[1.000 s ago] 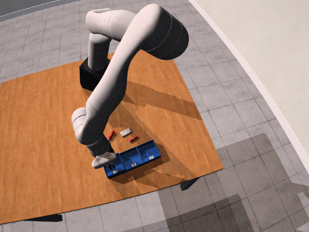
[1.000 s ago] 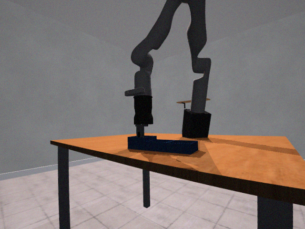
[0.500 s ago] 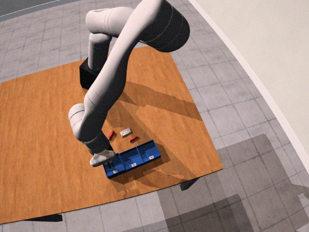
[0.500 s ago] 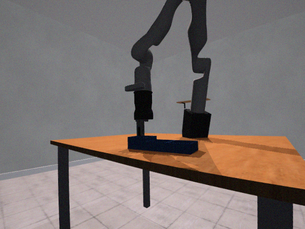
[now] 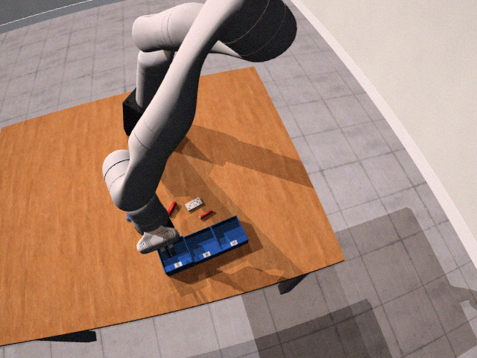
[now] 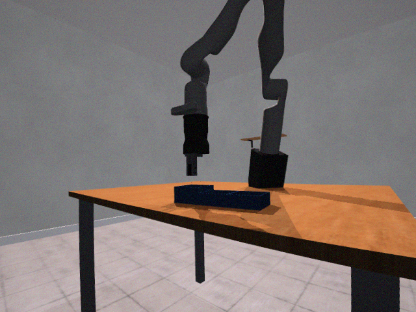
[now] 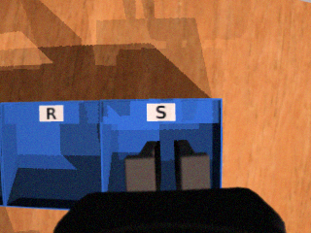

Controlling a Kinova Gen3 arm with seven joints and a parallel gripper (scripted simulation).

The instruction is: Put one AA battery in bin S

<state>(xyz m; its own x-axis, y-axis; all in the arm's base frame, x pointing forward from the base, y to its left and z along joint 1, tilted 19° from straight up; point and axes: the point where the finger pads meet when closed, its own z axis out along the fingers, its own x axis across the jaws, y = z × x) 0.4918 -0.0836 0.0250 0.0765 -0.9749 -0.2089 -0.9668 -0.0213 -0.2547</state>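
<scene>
— Where's your gripper (image 7: 165, 146)?
— Above the bin marked S (image 7: 218, 141), fingers nearly together, with nothing visible in the narrow gap.
— And the batteries?
— Two red batteries (image 5: 171, 206) (image 5: 206, 213) lie on your table (image 5: 57, 185), flanking a white block (image 5: 194, 203), behind the bins.

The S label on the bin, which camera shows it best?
The wrist view: the S label fills a readable white tag on the blue bin's far wall, beyond the gripper. The top view shows only tiny white tags with unreadable letters. The exterior view shows the bin's dark side, no label.
</scene>
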